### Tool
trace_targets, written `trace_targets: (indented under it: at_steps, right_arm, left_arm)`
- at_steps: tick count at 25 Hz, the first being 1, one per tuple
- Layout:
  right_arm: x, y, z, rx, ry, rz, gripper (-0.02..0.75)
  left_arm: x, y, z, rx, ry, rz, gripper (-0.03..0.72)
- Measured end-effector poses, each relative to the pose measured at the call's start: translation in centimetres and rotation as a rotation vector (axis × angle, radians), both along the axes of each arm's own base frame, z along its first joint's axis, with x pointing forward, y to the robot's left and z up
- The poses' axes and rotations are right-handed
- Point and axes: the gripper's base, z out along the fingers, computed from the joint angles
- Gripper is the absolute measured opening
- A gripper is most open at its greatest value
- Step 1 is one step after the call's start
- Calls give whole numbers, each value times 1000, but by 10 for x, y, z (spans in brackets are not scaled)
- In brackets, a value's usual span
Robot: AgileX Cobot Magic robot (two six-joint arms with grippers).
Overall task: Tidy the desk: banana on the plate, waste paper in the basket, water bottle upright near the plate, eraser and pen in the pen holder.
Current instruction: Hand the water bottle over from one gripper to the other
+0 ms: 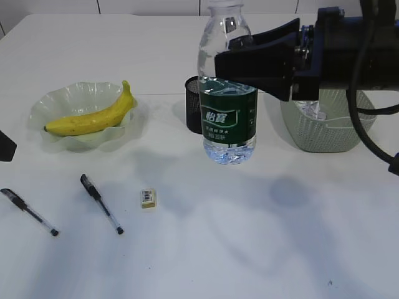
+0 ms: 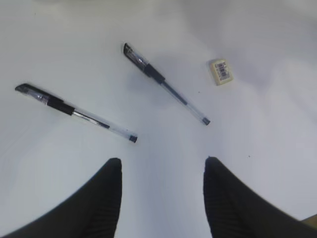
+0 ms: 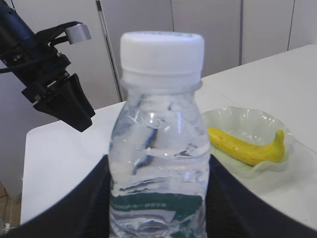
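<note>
nearest us lie two pens and the eraser, flat on the table. our left gripper hangs over the pens with its jaws apart, holding nothing. farther back our right gripper is clamped on the bottle — upright, lifted clear of the table, cap on. behind it stands the black pen holder; the banana lies on the plate to the left, the basket to the right.

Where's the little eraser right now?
The eraser lies on the table in the exterior view, left of centre, just right of the nearer pen and in front of the plate holding the banana.
</note>
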Motion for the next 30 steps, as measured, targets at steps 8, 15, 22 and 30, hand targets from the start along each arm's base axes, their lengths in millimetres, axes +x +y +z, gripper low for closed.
trace_targets:
  at_steps: [8,15,22,30]
  right_arm:
    - [2,2,-3,0,8,3,358]
    - [2,2,-3,0,8,1,358]
    - [2,1,-3,-3,9,-5,358]
    - [2,1,-3,-3,9,-7,358]
  left_arm:
    - [8,-21,5,-21,-204,-52,361]
    - [8,-37,-20,-64,-480,-34,360]
    - [-3,-55,-28,-98,-735,-88,358]
    - [-13,-76,-18,-174,-844,-166,315]
